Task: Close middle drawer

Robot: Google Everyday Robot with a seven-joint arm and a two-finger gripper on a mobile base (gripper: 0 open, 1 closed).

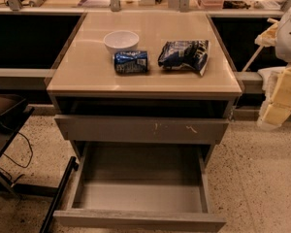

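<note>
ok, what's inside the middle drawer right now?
The middle drawer is pulled out; its visible grey floor holds nothing. Its rear part is covered by the scratched drawer front above. The gripper sits at the right edge, apart from the drawer.

Grey wood-grain middle drawer (138, 221) (grey inside); cream claw (276, 106) at right.

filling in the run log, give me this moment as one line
middle drawer: pulled far out, empty | gripper: right edge of view, apart from the drawer | close: not yet done
</note>
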